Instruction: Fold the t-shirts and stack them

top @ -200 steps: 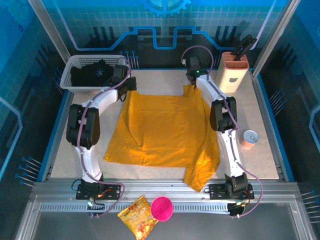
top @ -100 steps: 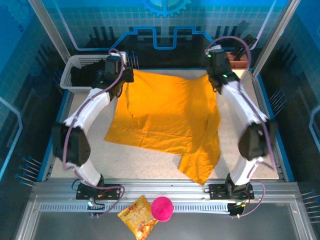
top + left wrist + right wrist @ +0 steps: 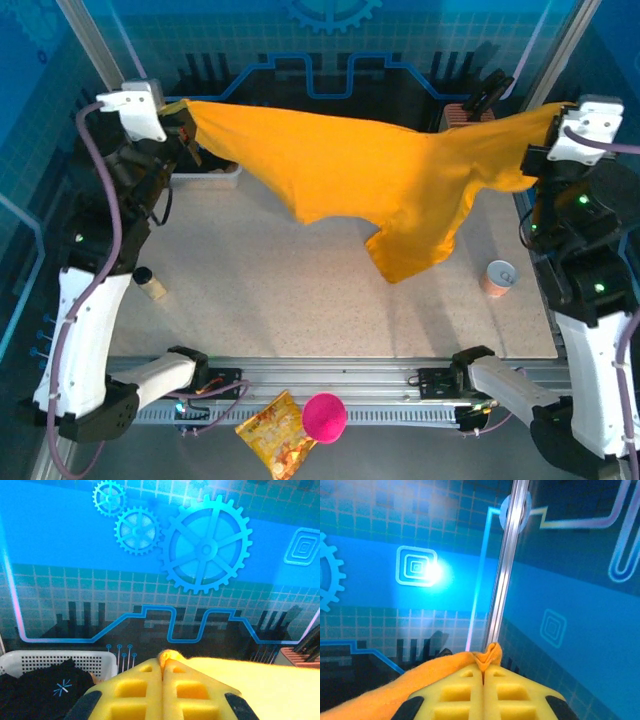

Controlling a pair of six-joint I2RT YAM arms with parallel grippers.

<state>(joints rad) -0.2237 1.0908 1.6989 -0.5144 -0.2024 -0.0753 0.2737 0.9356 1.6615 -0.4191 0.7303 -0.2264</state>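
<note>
You face a speckled beige table inside blue gear-patterned walls. At left, the black tee lies crumpled in a white mesh basket. Your left gripper and right gripper, both clamped tight, each pinch the soft mustard-orange tee, which sags above the table.

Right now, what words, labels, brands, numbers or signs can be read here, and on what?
No legible words or numbers.
snack bag: print too blurred to read.
can: no readable label.
black t-shirt: white starburst sign, no lettering.
mustard-orange t-shirt: plain.
back wall: gear graphics, no text.
</note>
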